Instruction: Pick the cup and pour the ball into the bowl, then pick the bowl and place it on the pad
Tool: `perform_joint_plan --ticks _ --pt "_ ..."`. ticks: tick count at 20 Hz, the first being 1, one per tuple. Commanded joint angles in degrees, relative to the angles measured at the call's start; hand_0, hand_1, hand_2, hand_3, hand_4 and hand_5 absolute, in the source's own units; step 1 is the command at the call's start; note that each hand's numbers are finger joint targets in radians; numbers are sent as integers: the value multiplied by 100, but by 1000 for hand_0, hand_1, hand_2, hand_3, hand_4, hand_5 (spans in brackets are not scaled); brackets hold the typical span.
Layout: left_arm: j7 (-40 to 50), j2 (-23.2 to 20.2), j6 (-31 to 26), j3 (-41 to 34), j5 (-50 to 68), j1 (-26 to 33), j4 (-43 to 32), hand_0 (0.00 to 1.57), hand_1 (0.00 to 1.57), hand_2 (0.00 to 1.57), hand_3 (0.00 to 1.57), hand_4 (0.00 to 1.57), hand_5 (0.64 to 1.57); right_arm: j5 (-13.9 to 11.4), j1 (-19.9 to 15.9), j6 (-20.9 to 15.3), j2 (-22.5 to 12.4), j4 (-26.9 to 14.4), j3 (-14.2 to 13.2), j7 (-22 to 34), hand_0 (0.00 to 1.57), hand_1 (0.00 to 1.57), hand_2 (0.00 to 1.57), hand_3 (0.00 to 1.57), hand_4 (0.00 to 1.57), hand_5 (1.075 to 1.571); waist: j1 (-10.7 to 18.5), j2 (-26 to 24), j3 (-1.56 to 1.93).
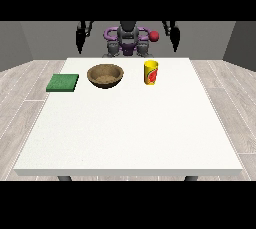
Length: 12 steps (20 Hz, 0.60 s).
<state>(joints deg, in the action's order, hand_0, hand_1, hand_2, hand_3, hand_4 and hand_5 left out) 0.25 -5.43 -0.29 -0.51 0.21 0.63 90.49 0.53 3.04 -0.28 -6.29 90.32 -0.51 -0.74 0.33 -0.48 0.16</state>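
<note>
Currently, both hands (80,39) (175,37) are hanging beyond the far edge; their finger state is unclear. Cup (151,72) is standing right of bowl (105,76), pad (63,82) lying left on the desk (130,128).

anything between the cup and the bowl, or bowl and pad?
Nothing visible. The yellow cup stands apart from the wooden bowl with bare table between them, and the green pad lies just past the bowl. Both robot hands hang raised at the far edge.

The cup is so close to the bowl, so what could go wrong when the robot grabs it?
The cup stands upright beside the bowl, so a hand coming down might tip it over and the ball could miss the bowl. Later, the pad lies near the table edge, so the bowl could be set down partly off it.
</note>
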Motion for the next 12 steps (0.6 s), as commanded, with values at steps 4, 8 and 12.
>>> perform_joint_plan --ticks 4,8,12 --pt "426 -199 -28 -64 53 -61 514 0 0 0 0 664 1566 43 -44 41 -220 512 -64 416 0 0 0 0 875 1533 14 -1271 -23" --pt "1627 515 272 196 667 176 949 0 0 0 0 642 1565 656 266 -93 220 1049 0 1652 0 0 0 0 872 1539 -240 -2305 -19" --pt "2662 532 735 505 617 253 1675 0 0 0 0 637 1564 650 256 -411 180 1739 48 2657 0 0 0 0 861 1532 -157 -2443 -17"
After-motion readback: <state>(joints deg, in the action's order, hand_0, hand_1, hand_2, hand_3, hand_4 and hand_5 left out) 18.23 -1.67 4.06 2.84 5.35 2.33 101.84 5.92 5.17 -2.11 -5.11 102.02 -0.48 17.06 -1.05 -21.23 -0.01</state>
